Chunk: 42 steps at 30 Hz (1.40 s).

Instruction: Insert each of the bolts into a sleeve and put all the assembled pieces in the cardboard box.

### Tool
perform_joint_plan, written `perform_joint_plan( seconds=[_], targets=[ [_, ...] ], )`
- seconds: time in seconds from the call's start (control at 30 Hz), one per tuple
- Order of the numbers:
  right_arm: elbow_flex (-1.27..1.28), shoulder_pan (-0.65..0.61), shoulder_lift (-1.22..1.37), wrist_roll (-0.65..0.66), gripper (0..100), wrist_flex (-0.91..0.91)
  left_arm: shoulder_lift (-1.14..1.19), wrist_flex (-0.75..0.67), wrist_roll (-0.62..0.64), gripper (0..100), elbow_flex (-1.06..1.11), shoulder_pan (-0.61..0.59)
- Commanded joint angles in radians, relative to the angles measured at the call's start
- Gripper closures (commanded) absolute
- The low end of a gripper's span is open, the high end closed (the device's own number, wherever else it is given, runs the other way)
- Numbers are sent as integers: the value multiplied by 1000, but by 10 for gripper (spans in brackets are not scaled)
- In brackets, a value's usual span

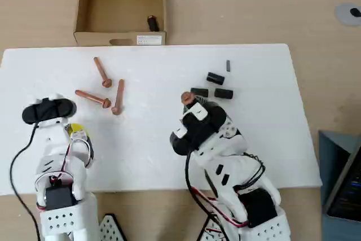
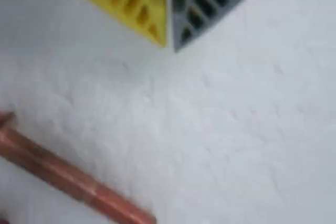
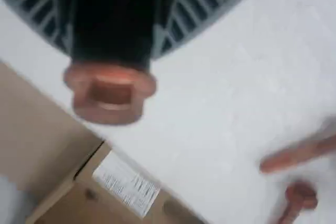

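Right claw clenched around sleeved bolt (left claw pinched shut)

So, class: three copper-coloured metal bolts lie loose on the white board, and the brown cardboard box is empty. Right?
Not empty: the high view shows one dark cylindrical piece inside the brown cardboard box. The three copper-coloured metal bolts do lie loose on the white board.
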Motion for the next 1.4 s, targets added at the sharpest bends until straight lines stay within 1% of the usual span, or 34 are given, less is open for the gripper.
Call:
perform_joint_plan(
  seconds=[0.0,0.07,0.37,0.47,0.63,0.73,0.8,0.9,1.17,1.37],
  targets=[
    [-140,15,39,3,989,-84,-7,-14,-8,998,14,-8],
    [-206,15,157,-2,989,-117,-7,-17,-8,998,14,-6],
    [-641,19,806,-127,989,-236,-7,-12,-12,997,14,9],
    [-769,19,1015,-132,989,-278,-7,-12,-21,997,15,29],
    [-970,19,1340,-132,989,-410,-4,-8,-89,998,15,84],
    [-1116,19,1531,-132,989,-488,-7,20,-140,998,15,124],
    [-1230,19,1659,-132,989,-520,-7,28,-167,998,15,147],
    [-1420,19,1856,-132,989,-532,-7,32,-169,998,14,147],
    [-1969,19,2367,-121,989,-526,-7,32,-169,998,12,147],
    [-2299,19,2701,23,988,-525,-7,32,-169,998,12,147]
  ],
)
